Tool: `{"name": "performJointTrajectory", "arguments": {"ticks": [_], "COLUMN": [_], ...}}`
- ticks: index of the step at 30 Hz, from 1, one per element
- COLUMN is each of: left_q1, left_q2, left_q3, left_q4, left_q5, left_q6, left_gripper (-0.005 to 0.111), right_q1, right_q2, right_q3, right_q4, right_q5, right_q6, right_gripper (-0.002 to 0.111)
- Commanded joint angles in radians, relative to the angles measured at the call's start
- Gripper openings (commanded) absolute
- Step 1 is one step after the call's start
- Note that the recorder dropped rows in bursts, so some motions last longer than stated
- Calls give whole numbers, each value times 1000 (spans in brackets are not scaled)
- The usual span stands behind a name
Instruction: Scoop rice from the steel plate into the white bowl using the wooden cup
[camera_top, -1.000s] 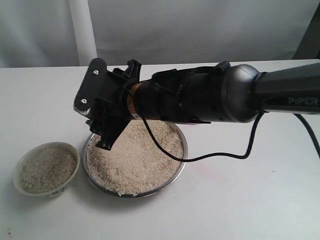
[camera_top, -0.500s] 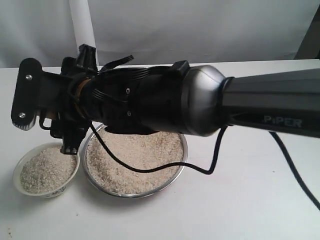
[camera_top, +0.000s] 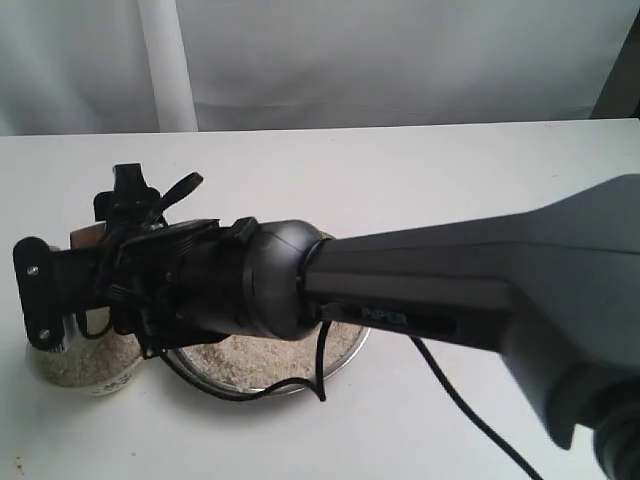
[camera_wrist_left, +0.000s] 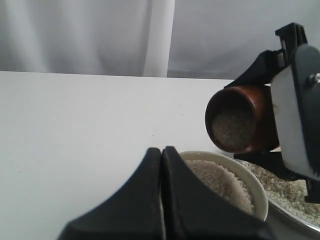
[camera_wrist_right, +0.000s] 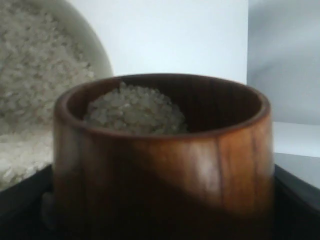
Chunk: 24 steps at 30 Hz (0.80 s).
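While the lettering on the black arm (camera_top: 450, 290) is dim but readable, the right gripper (camera_wrist_left: 262, 117) has its jaws clasped wide on the polished, barrel-shaped wooden cup (camera_wrist_left: 240, 117). The cup is tipped sideways with grainy rice (camera_wrist_right: 132, 110) inside, over the cream white bowl (camera_wrist_left: 250, 182) just left of the shiny steel plate (camera_top: 355, 345). Beside the bowl, the left gripper (camera_wrist_left: 161, 155) has its jaws pressed together, empty.

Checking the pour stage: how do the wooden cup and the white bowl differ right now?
The wooden cup is reddish-brown wood; the white bowl is cream ceramic. The cup is tipped on its side in the air; the bowl stands upright on the table. The cup is narrower than the bowl. Both hold rice.
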Motion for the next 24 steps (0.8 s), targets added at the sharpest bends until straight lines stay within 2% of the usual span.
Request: {"name": "performJointTrajectory", "arguments": {"ticks": [1,24], "left_q1": [-4,-4], "left_q2": [-3,-3], "left_q3": [-3,-3], "left_q4": [-5,-5], "left_q5": [-6,-6], "left_q6": [-5,-5], "left_gripper": [0,0], "right_q1": [11,74], "right_q2": [16,114], "right_q3": [-11,-121], "right_q4": [-54,-222], "right_q5": [59,236], "right_q6": [-59,-241], "right_gripper": [0,0]}}
